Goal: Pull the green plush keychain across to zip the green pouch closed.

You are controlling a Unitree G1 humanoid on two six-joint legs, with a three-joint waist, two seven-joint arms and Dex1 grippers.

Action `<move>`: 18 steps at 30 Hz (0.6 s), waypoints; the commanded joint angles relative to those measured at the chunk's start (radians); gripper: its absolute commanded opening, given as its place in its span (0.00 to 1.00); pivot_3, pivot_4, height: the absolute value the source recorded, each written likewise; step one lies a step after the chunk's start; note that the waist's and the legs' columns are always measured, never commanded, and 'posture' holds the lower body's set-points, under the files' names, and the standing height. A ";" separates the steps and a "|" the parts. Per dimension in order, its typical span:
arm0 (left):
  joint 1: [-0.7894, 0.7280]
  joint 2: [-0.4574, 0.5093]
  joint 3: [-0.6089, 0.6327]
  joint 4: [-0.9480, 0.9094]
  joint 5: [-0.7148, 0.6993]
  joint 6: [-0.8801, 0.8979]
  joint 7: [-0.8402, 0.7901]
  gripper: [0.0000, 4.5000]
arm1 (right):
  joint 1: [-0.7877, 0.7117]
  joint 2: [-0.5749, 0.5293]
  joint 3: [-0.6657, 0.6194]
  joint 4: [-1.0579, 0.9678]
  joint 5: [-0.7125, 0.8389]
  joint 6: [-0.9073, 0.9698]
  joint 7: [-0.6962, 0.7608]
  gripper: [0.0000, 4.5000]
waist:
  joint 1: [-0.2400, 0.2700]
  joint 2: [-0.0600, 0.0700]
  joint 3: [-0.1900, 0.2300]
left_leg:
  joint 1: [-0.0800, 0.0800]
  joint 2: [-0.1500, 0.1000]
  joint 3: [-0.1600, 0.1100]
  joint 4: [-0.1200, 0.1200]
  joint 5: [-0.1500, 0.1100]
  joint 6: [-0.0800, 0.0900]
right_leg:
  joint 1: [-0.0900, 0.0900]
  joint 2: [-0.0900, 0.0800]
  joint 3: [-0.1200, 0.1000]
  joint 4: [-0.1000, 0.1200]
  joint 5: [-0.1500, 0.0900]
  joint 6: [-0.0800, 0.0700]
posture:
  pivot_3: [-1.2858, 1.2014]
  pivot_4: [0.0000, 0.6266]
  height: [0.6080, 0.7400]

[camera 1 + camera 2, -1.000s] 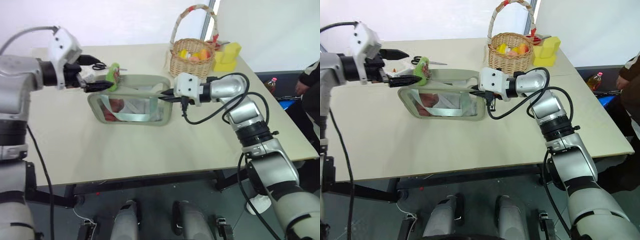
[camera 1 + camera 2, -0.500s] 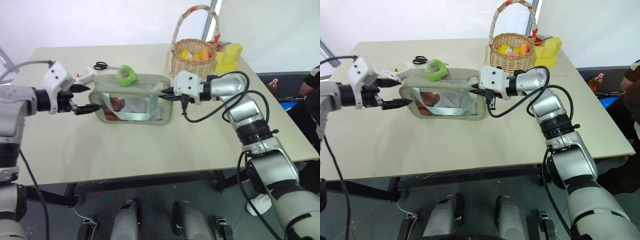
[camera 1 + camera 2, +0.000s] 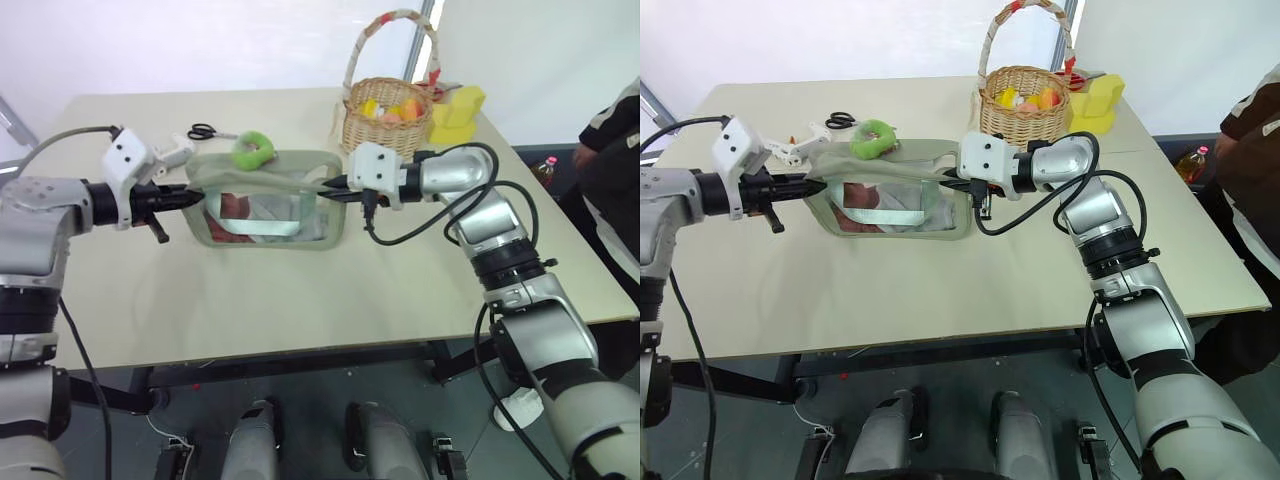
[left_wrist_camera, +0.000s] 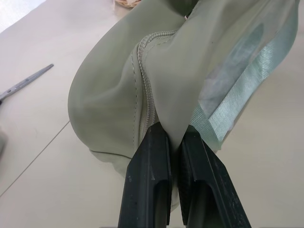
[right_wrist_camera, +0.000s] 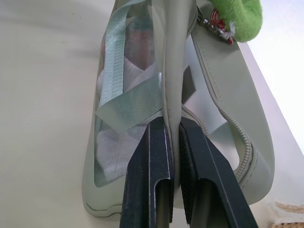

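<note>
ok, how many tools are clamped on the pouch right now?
2. The left tool pinches the green pouch at its end near the scissors; the right tool pinches the opposite end, nearest the wicker basket.

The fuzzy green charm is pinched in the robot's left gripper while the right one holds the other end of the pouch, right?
Not quite. The left gripper is shut on the pouch fabric at its end, as the left wrist view shows. The fuzzy green charm lies free on top of the pouch. The right gripper does hold the other end.
</note>
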 commanded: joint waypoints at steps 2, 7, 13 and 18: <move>0.006 0.020 0.016 -0.036 0.000 -0.007 -0.005 0.00 | -0.041 -0.007 -0.011 0.009 -0.013 -0.023 -0.017 0.00 | 0.000 0.000 0.000 | 0.000 0.000 0.000 0.000 0.000 0.000 | 0.000 0.000 0.000 0.000 0.000 0.000 | 0.52 0.24 1.00; 0.012 0.019 0.020 -0.049 0.000 -0.006 -0.001 0.00 | -0.090 -0.030 -0.036 0.010 0.027 0.057 0.039 0.44 | 0.001 0.000 0.000 | 0.000 0.000 0.000 0.000 0.000 0.000 | 0.000 0.000 0.000 0.000 0.000 0.000 | 0.52 0.24 1.00; 0.007 0.003 0.033 -0.048 -0.011 -0.014 0.009 0.00 | -0.181 -0.024 -0.047 0.018 0.076 0.136 0.108 0.77 | 0.000 0.000 0.000 | 0.000 0.000 0.000 0.000 0.000 -0.001 | 0.000 0.000 0.000 0.000 0.000 0.000 | 0.52 0.24 1.00; 0.005 0.001 0.029 -0.050 -0.012 -0.019 0.006 0.00 | -0.321 0.089 -0.111 0.172 0.109 0.163 -0.018 0.77 | -0.003 0.000 0.000 | 0.000 0.000 0.000 0.000 0.000 -0.001 | -0.001 0.000 0.000 0.000 0.000 0.000 | 0.52 0.24 1.00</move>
